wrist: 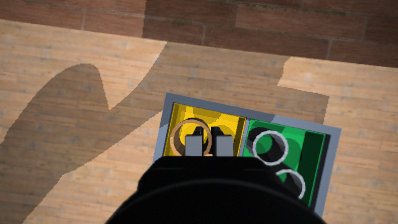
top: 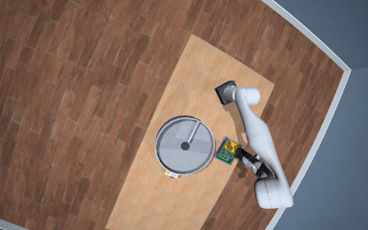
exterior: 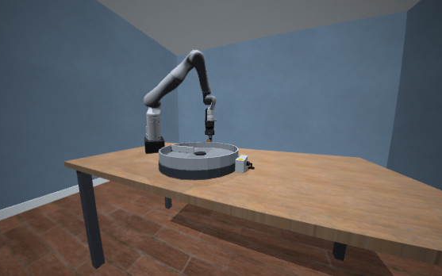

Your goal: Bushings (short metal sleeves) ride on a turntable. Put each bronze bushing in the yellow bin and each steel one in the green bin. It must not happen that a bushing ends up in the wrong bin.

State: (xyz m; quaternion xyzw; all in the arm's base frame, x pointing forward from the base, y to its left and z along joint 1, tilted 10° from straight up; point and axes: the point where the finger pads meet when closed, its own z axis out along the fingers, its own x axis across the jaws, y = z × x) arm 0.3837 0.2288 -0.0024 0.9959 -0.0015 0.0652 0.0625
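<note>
Black two-finger claw (top: 237,149) (exterior: 209,137) (wrist: 207,137), pointing down over the yellow bin (top: 236,143) (wrist: 226,120). Closed on the wall of a bronze ring-shaped bushing (exterior: 209,140) (wrist: 174,141): one finger inside the ring, one outside. Bushing is at the bin; whether it touches the floor of it, cannot tell.

Bronze bushings (top: 229,145) also show inside the yellow bin from overhead; exact count unclear.

Next compartment over, across a thin divider: green bin (top: 225,160) (wrist: 314,150), with two grey steel ring-shaped bushings (top: 227,155) (wrist: 287,148), one partly hidden by the claw body in the wrist view. Both bins share a grey rectangular tray (top: 222,145) (wrist: 330,165), set close to the bench's right long edge as seen from overhead.

Farther out, toward the opposite long edge: round grey turntable (top: 214,144) (exterior: 197,162) with raised rim, dark round hub (top: 185,145) (exterior: 200,153) and pale straight bar (top: 194,132) (exterior: 182,148). No bushing seen on it. Small white box (top: 171,174) (exterior: 241,164), yellow spot on top, at its rim.

Black square arm base (top: 224,103) (exterior: 150,150): near the short edge of the pale wooden bench (top: 164,185) (exterior: 332,186), between its two corners.
</note>
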